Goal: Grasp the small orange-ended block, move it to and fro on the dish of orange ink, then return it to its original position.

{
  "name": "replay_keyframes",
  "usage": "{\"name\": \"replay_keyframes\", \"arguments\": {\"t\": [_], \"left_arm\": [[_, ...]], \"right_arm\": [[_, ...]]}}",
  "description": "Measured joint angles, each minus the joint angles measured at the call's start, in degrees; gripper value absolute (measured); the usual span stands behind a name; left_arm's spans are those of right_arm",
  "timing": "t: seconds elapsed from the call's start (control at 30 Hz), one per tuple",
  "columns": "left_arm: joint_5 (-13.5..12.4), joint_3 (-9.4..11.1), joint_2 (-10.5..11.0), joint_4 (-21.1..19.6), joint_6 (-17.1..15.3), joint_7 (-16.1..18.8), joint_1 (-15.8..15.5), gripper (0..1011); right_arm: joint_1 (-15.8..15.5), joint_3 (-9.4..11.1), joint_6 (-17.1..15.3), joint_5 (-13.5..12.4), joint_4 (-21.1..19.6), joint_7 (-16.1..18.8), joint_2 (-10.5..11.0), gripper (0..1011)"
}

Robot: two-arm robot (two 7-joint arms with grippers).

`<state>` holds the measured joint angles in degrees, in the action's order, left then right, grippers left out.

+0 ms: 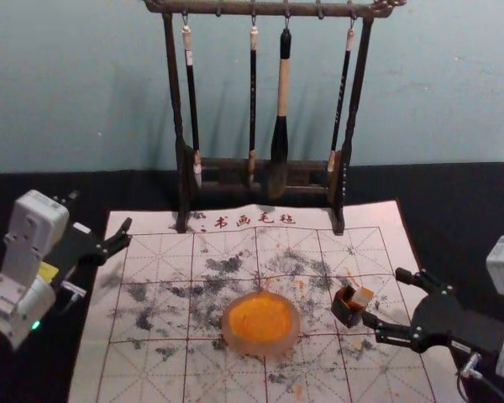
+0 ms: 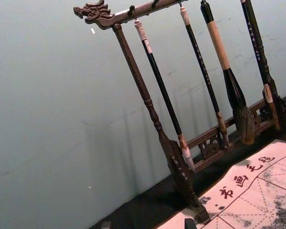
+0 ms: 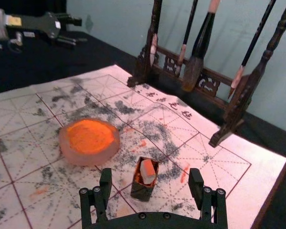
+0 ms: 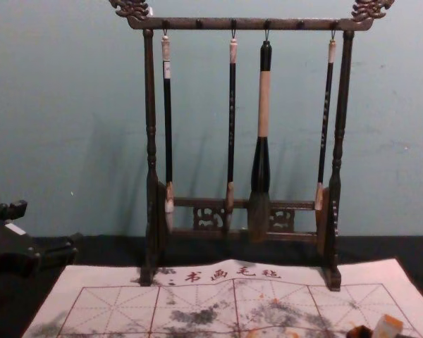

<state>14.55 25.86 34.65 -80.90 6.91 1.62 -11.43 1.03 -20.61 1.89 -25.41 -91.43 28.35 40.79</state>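
Ink (image 1: 260, 317), bright orange, lies in a round dish (image 1: 262, 347) with a pale, cloudy rim, set near the middle of the mat. Just to the right and slightly farther back stands a small dark box (image 1: 344, 314), open at the top, its mouth smeared orange. The block (image 1: 363, 297) sits in it, its long axis steep but tilted, the exposed end pointing up and leaning to the right; that end is pale with orange on it, and the lower end is hidden in the box.

The right gripper (image 1: 383, 296) reaches in from the right, jaws spread and holding nothing, with the box centred between its fingers in the right wrist view. Whether a tip touches the box I cannot tell. The left gripper (image 1: 101, 213) waits at the far left, its jaws parted too, and empty.

Underneath, the white mat (image 1: 143, 378) is ruled in dark red squares with dashed guides, blotched grey and dabbed orange, with red characters (image 1: 250, 220) along its far edge. Black cloth (image 1: 479, 193) covers the table around it. Beyond, a carved dark wood rack (image 1: 174, 92) carries four hanging brushes (image 1: 283, 88), one much thicker, before a plain blue-green wall (image 1: 76, 75).
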Motion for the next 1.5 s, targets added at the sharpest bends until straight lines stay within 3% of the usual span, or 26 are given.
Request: {"name": "replay_keyframes", "arguments": {"t": [0.5, 0.83, 1.5], "left_arm": [[0.0, 0.0, 0.0, 0.0, 0.0, 0.0, 0.0, 1001], [0.0, 0.0, 0.0, 0.0, 0.0, 0.0, 0.0, 1001], [0.0, 0.0, 0.0, 0.0, 0.0, 0.0, 0.0, 1001]], "right_arm": [[3.4, -0.4, -2.5, 3.0, 3.7, 1.8, -3.1, 1000], [4.5, -0.4, -3.1, 3.6, 5.0, 2.8, -4.3, 1000], [4.7, -0.3, -3.4, 3.5, 5.3, 3.2, -4.6, 1000]]}}
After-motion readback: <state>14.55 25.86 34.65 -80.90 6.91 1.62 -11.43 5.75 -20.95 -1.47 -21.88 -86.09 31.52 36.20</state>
